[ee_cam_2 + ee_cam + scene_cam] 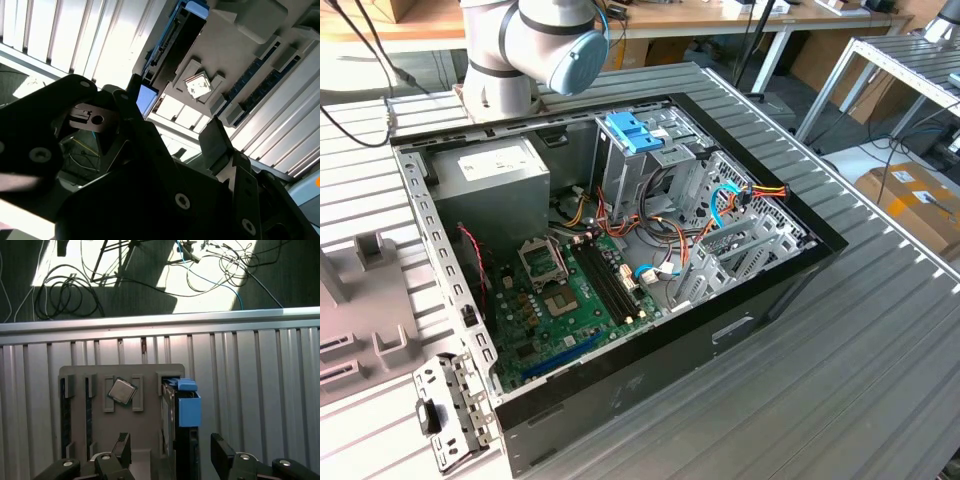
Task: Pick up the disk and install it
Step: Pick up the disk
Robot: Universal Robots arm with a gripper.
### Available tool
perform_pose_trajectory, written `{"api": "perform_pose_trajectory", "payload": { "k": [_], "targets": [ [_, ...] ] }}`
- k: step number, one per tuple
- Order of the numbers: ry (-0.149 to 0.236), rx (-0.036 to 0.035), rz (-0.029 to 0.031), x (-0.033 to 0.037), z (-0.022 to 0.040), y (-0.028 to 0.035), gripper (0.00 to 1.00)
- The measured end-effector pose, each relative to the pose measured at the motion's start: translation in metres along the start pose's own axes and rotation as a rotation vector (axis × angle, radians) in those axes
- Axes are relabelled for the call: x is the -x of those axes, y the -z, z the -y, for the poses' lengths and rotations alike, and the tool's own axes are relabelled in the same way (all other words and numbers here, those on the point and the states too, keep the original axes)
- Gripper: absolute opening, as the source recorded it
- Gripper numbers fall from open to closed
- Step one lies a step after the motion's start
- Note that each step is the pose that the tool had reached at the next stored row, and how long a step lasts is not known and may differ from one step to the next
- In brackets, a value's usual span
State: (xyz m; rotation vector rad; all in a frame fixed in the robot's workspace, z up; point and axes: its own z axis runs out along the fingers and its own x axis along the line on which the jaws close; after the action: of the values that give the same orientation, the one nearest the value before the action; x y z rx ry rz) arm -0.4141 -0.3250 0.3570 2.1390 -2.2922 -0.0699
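Observation:
The disk (pixel 186 410) stands on edge in a slot of a grey holder (pixel 145 375), a dark slab with a light blue carrier bracket on it. My gripper (pixel 171 450) hovers just above it, open, with one dark finger on each side of the disk and nothing held. In the second wrist view the disk (pixel 172 45) runs away from the gripper (pixel 175 115), whose two fingertips (pixel 215 137) stand apart. The open computer case (pixel 790 270) lies on the table in the exterior view, with a metal drive cage (pixel 650 170) inside at the back.
A square processor chip (pixel 121 390) sits in a pocket of the holder beside the disk. Narrow slots (pixel 89 405) line the holder. A blue latch (pixel 632 130) tops the drive cage. Cables (pixel 720 205) cross the case interior. Beyond the ribbed table's edge (pixel 160 322), cords lie on the floor.

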Motion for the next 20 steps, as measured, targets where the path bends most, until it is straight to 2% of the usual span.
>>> {"api": "perform_pose_trajectory", "payload": {
  "k": [20],
  "targets": [
    [0.000,0.0001,0.0000,0.0002,0.0002,-0.0095,0.74]
  ]
}}
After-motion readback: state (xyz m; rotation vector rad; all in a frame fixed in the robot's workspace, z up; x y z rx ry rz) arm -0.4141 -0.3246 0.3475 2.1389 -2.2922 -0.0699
